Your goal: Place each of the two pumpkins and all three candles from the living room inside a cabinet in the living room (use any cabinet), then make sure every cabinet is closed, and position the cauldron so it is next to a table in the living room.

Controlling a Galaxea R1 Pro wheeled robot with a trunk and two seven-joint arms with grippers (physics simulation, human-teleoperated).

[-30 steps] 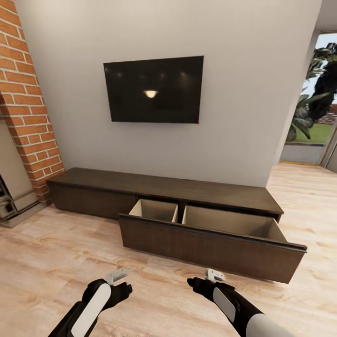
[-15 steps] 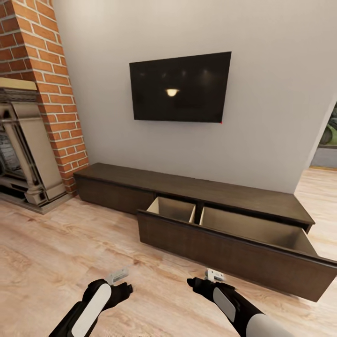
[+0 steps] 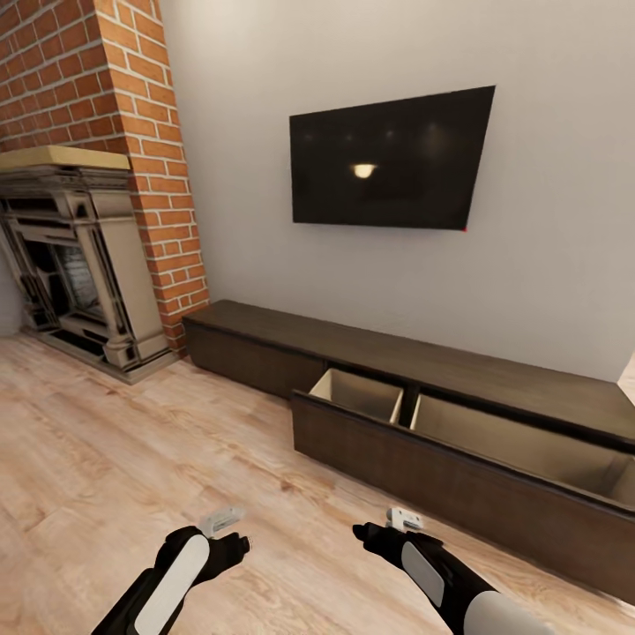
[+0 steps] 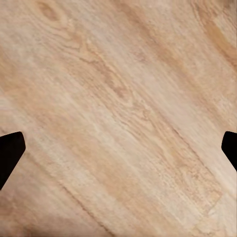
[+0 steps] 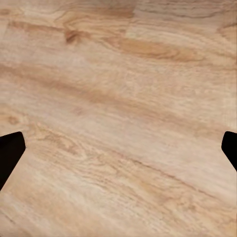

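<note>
Cabinet (image 3: 423,362) sits against the pale wall, long and low, dark brown, reaching from near the brick column (image 3: 150,168) off toward the right edge of the head view. One wide drawer (image 3: 459,476) stands pulled out; its dark front faces the room and the pale inside is split by a divider into a small compartment nearer the brick and a longer one beyond it. What shows of both compartments is bare, though the drawer front hides their lower parts. The closed front at the cabinet's left end is flush. Television (image 3: 388,159) hangs on the wall above the cabinet, dark, with a small lamp reflection near its middle. Fireplace (image 3: 79,256) with an ornate grey surround and a light mantel stands to the left of the brick column, on the wooden floor (image 3: 132,441). Left pincer (image 3: 231,529) and right pincer (image 3: 375,527) are low in the head view, over bare floor, well apart from the cabinet and from each other. In the left wrist view the left pincer (image 4: 118,148) has its dark fingertips (image 4: 9,153) at opposite edges, spread wide, with plank grain between and nothing held. The right wrist view shows the right pincer (image 5: 118,148) the same way: fingertips (image 5: 10,150) far apart, nothing between them, over the floor.
</note>
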